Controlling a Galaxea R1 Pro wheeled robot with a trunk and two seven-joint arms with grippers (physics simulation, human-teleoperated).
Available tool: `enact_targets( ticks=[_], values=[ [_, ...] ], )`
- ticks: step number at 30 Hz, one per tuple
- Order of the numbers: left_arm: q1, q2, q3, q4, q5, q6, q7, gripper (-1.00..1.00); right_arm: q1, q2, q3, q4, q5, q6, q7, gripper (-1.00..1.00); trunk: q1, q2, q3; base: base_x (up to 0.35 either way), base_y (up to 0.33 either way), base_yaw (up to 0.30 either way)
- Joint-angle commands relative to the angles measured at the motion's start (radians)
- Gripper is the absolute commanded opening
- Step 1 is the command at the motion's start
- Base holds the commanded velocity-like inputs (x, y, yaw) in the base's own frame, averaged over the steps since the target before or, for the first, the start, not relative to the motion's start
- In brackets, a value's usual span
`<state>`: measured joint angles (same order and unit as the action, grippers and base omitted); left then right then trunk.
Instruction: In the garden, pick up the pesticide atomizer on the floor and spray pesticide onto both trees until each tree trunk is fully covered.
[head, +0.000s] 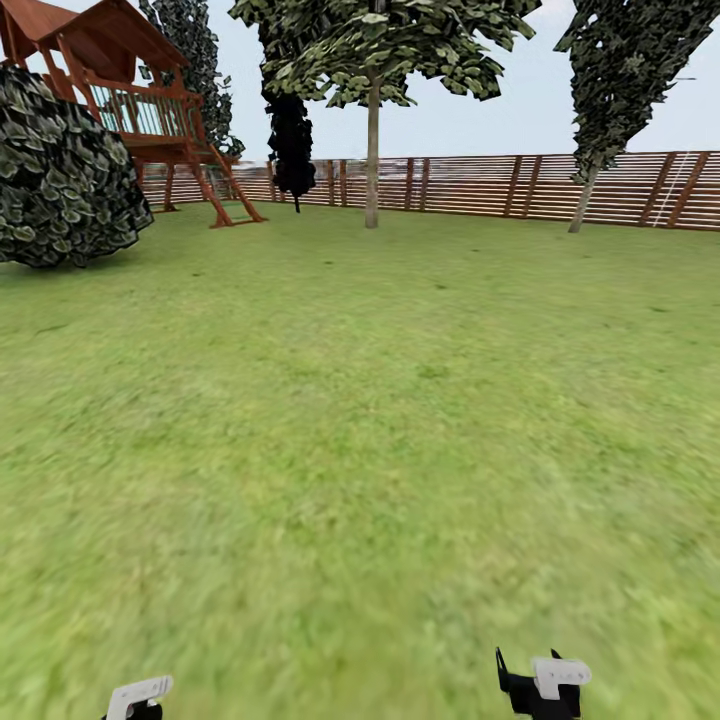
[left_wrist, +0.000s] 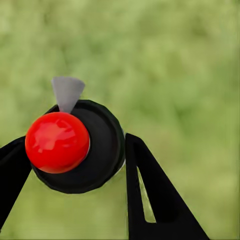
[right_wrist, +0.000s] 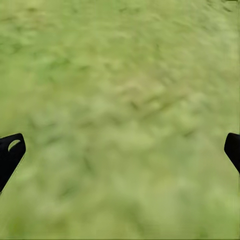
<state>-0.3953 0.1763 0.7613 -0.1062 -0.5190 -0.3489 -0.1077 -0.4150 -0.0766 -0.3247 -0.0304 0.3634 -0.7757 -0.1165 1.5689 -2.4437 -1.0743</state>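
Left pincer (left_wrist: 75, 165) clamped on atomizer (left_wrist: 80, 147), red cap between black fingers (left_wrist: 155, 195), right pincer (right_wrist: 120, 155) spread wide over lawn (head: 360, 420), pale-trunked tree (head: 372, 150) far ahead by fence (head: 520, 185)

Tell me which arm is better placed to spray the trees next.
Left. The left gripper is shut on the sprayer, with its red cap and black body. The right gripper is open over grass. The tree trunk stands far ahead.

My view: back garden. Wide green lawn (head: 360, 430), brown slatted fence (head: 520, 186), wooden playhouse (head: 130, 100), trees (head: 372, 130).
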Motion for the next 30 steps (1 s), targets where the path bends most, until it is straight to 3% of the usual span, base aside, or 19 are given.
enact_targets(
  ticks=[1,30],
  values=[
    [-0.001,0.0,0.009,0.0,-0.004,-0.002,-0.006,-1.0,-0.001,0.0,-0.002,0.001,0.011,-0.002,-0.009,1.0,0.0,0.0,-0.001,0.34,0.0,0.0],
    [-0.001,0.0,0.009,-0.001,-0.004,-0.002,-0.006,-1.0,-0.001,0.001,-0.002,0.001,0.01,-0.002,-0.012,1.0,0.0,0.0,-0.001,0.34,0.0,0.0]
  ],
)
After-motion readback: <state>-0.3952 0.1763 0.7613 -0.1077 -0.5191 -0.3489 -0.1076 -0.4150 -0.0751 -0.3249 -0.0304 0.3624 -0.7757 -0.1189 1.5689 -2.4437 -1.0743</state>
